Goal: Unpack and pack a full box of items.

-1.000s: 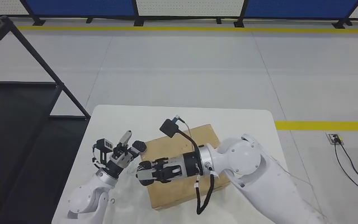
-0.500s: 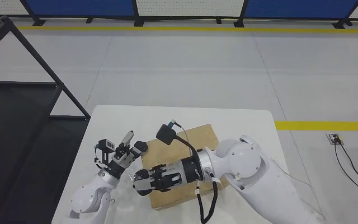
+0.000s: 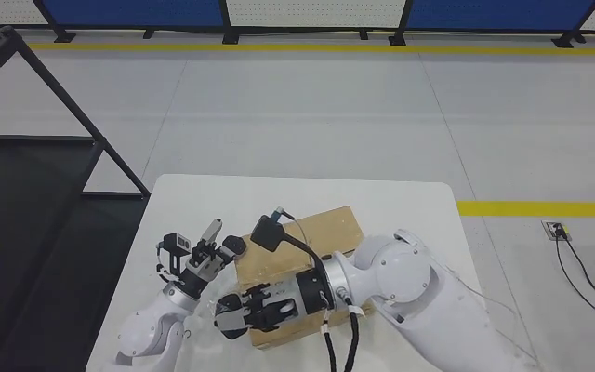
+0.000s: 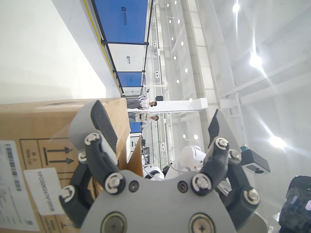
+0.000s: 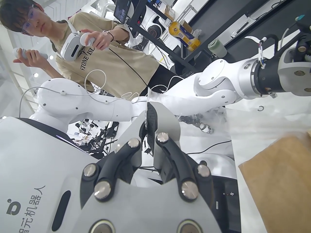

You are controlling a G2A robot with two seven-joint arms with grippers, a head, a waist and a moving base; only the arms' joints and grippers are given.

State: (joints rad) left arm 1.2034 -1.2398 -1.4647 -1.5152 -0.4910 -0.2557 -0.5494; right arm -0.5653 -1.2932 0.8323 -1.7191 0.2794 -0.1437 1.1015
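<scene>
The cardboard box (image 3: pixel 321 232) sits in the middle of the white desk (image 3: pixel 390 200), turned at an angle to the desk's edges. From above I can't make out whether its top is shut, as the right arm lies across the near half of it.

The right end effector (image 3: pixel 230 321) hangs just off the box's near left corner, well above the desk. In its own wrist view the right end effector (image 5: pixel 149 112) is clenched, the two fingers pressed together on what looks like a thin sheet of clear plastic film (image 5: pixel 153 94) that sticks up between them. A corner of the box (image 5: pixel 279 166) shows brown off to one side. A black camera block (image 3: pixel 270 231) juts up from that wrist, with a cable looping back along the arm.

The left end effector (image 3: pixel 221 240) is at the box's left corner, just beside the cardboard. It is released: in the left wrist view the left end effector (image 4: pixel 156 112) has its fingers spread wide with nothing between them. One ribbed pad (image 4: pixel 103 120) lies in front of the side of the box (image 4: pixel 36 122). That side carries a white label (image 4: pixel 38 190) and printed upright arrows (image 4: pixel 58 155). I can't tell whether the pad touches the cardboard.

Beyond the desk, a yellow line (image 3: pixel 525 208) runs across the pale floor.
</scene>
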